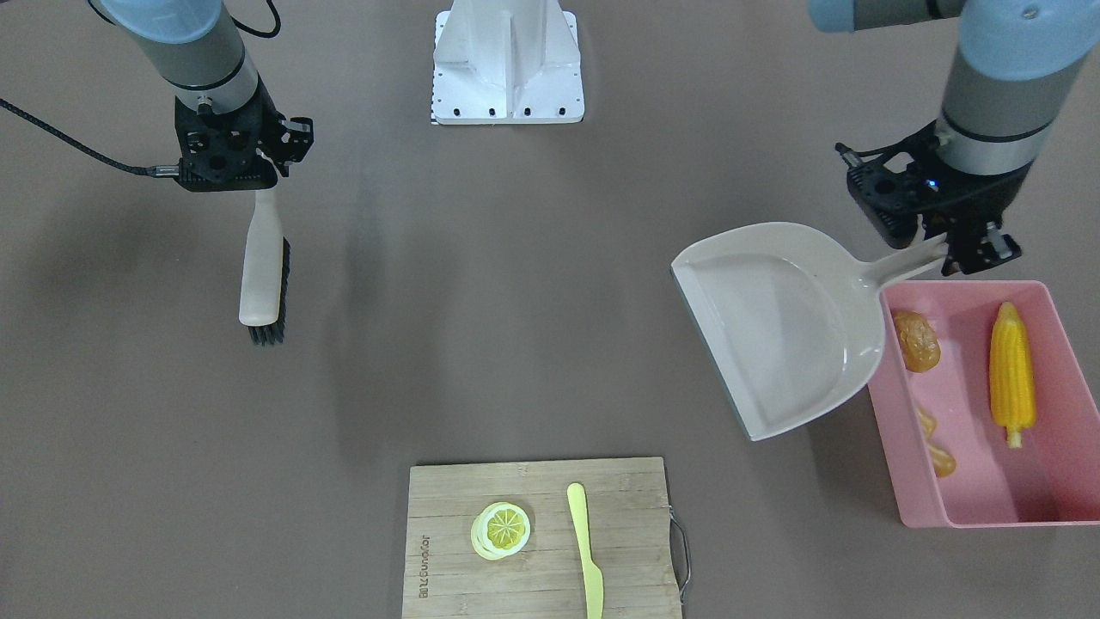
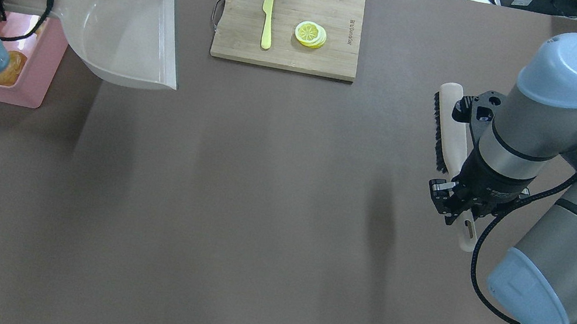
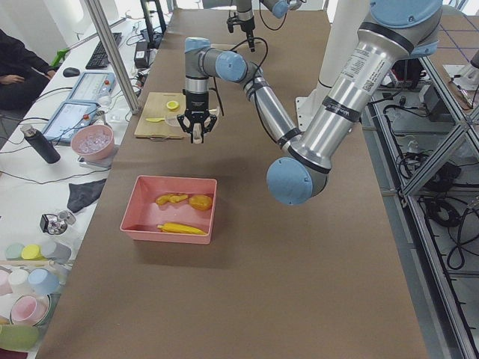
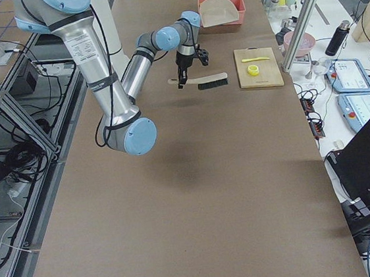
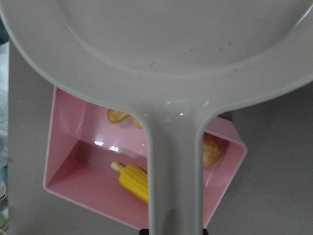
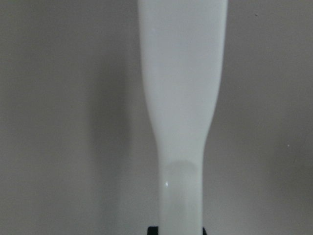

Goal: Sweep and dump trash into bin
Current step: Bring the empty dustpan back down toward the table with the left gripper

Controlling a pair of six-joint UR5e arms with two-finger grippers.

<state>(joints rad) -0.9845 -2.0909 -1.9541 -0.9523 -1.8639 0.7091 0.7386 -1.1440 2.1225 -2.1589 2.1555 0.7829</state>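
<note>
1. At the robot's left end of the table [image 1: 516,344], the pink bin [image 1: 988,490] is set flat, and all three pieces of trash are seen inside it.
2. The corn cob [image 1: 1011,374] is laid lengthwise on the bin's floor. The potato [image 1: 916,340] is lodged in the corner nearest the robot. The ginger root [image 1: 943,462] is tucked against the long wall that faces the table's middle and is partly hidden by that wall in the front-facing view.
3. The left gripper [image 1: 935,251] is clamped on the handle of the beige dustpan [image 1: 782,327]. The handle is held over the bin's corner, and the scoop is held out over the table just beside the bin.
4. The right gripper [image 1: 262,185] is closed tight on the handle of a brush [image 1: 262,275], well apart from the bin at the table's other end. The dark bristles are turned sideways.
5. A wooden cutting board [image 1: 636,533] is placed at the table edge far from the robot. A lemon slice [image 1: 501,529] and a pale yellow knife [image 1: 584,550] are laid on it, near each other but not touching.
</note>
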